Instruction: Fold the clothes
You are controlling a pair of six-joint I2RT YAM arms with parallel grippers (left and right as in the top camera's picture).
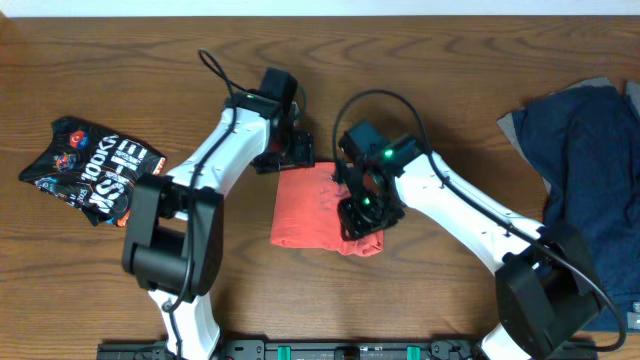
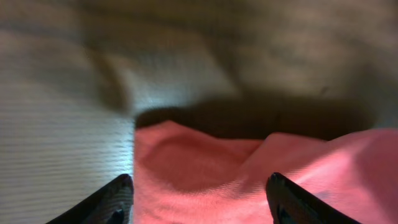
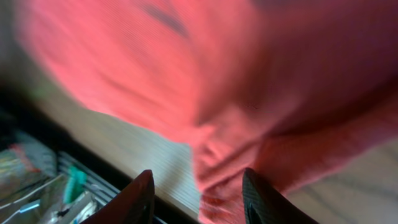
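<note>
Right gripper [image 3: 198, 190]: jaws well apart, a bunched wad of the coral-red T-shirt [image 1: 305, 210] lies between them; no clamp seen, contact cannot be told
Left gripper [image 2: 200, 191]: jaws wide, nothing held, poised over the shirt's far-left edge
Shirt: folded to a compact rectangle mid-table [image 1: 450, 60], near-right corner rumpled
Other clothes: black printed garment [image 1: 95, 170] well left of the shirt, navy garment [image 1: 585, 180] well right of it, both unfolded
Risk 1: closing on the wad likely pinches several layers, so a lift would drag the fold open
Risk 2: left jaws catching the edge could skew the rectangle
</note>
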